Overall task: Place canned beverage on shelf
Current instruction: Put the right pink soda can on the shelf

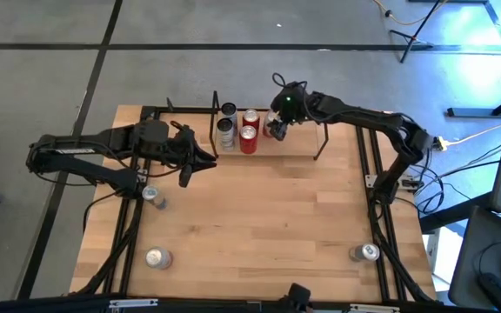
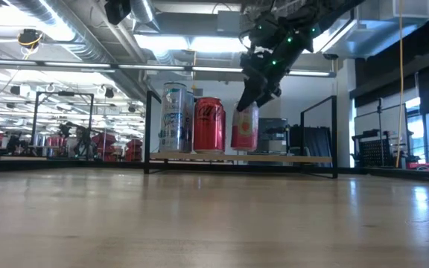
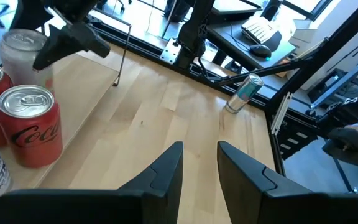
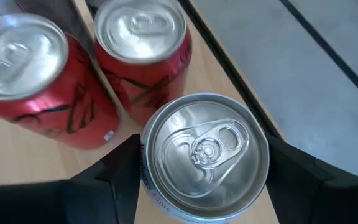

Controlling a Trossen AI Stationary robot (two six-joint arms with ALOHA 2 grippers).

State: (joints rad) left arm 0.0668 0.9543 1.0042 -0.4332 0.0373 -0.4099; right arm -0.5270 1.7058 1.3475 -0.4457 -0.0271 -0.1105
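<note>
- The right gripper (image 4: 204,171) has its two dark fingers spread either side of a pale pink aluminium can (image 4: 205,152) with a silver pull-tab lid, and they look pressed to its wall, so I judge it pinched.
- In the low view that pink can (image 2: 245,128) hangs under the gripper with its base at or just above the shelf (image 2: 289,158), a low rack with a light wood board and thin black uprights; whether it touches the board I cannot tell.
- Just beside it stand two red cola cans (image 4: 143,46), and past them a tall white-and-silver can (image 2: 176,117), all upright on the board.
- To finish well, I would judge the can should settle flat and upright before the fingers part, keeping a small gap from the nearest red can so the opening finger does not nudge it; then lift straight up.
- The risk, as I see it, is a tilted release that topples the row.
- The left gripper (image 3: 199,163) waits over bare table near the shelf's left end, fingers slightly apart, holding nothing.
- Loose silver cans (image 1: 157,257) lie elsewhere on the table.
</note>
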